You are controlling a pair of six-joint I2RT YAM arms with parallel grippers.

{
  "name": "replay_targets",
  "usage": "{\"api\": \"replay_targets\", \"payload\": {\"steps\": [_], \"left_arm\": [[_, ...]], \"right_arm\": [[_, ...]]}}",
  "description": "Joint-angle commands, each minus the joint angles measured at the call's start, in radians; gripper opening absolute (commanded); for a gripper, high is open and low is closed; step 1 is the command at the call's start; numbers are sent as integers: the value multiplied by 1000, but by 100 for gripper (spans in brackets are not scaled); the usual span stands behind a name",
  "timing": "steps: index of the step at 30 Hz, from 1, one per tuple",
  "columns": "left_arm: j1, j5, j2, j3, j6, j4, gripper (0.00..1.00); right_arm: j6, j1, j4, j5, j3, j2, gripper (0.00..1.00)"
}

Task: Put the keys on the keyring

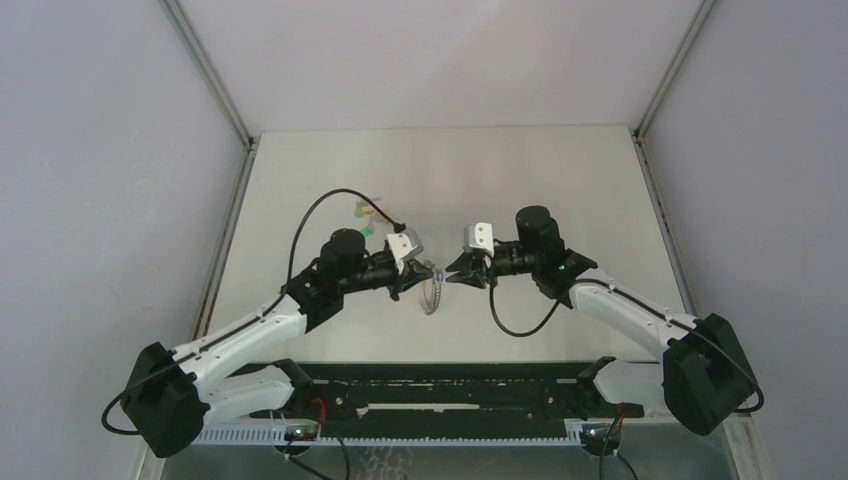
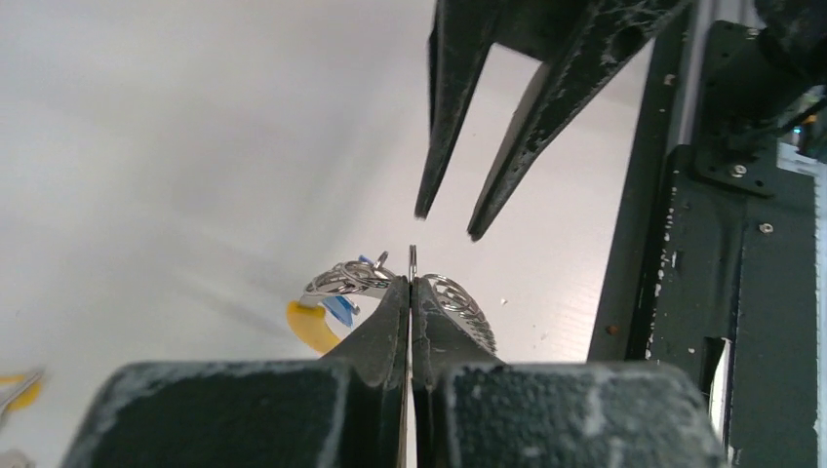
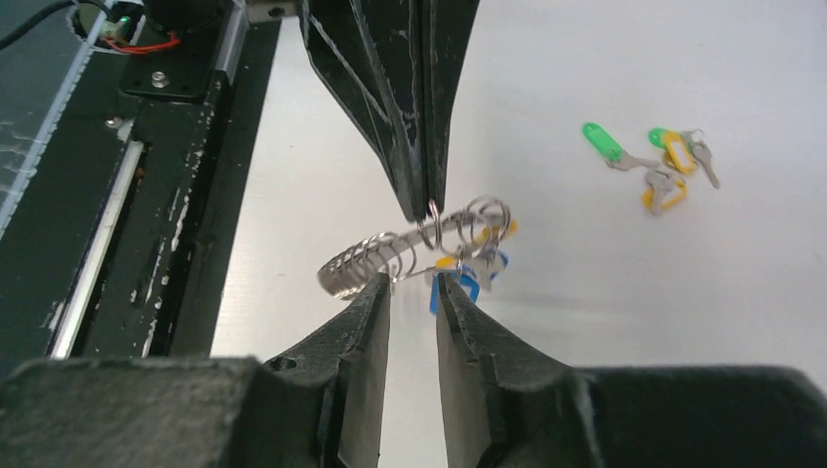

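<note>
My left gripper [image 1: 418,273] [image 2: 412,281] is shut on a loop of the keyring [image 1: 432,292], a ribbed silvery coil [image 3: 375,261] held above the table. The coil curves off to both sides of the jaws [image 2: 466,304]. A blue-headed key [image 3: 466,289] and a yellow-headed key [image 2: 310,328] hang on it. My right gripper [image 1: 453,272] [image 3: 412,284] is open and empty, its tips just short of the coil, facing the left gripper [image 3: 425,190]. Several loose keys with green [image 3: 603,141] and yellow [image 3: 673,152] heads lie on the table behind the left arm [image 1: 362,210].
A black rail and frame [image 1: 440,395] run along the near table edge. Grey walls and metal posts [image 1: 215,80] enclose the white table. One loose yellow key [image 2: 19,390] lies at the left edge of the left wrist view.
</note>
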Motion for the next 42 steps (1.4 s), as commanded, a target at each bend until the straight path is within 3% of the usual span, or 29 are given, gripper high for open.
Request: {"api": "replay_targets", "payload": {"steps": [1, 7, 14, 27, 42], "left_arm": [[-46, -191, 4, 164, 36, -260, 0], [-124, -284, 103, 412, 113, -659, 0], [-156, -353, 207, 620, 209, -936, 0], [-173, -170, 230, 624, 245, -892, 0], [-178, -160, 217, 631, 264, -858, 0]], "right_arm": [[-70, -41, -88, 17, 31, -72, 26], [-64, -50, 16, -6, -22, -117, 42], [-3, -40, 226, -60, -80, -83, 42], [115, -10, 471, -159, -131, -3, 33], [124, 20, 506, -216, -131, 54, 26]]}}
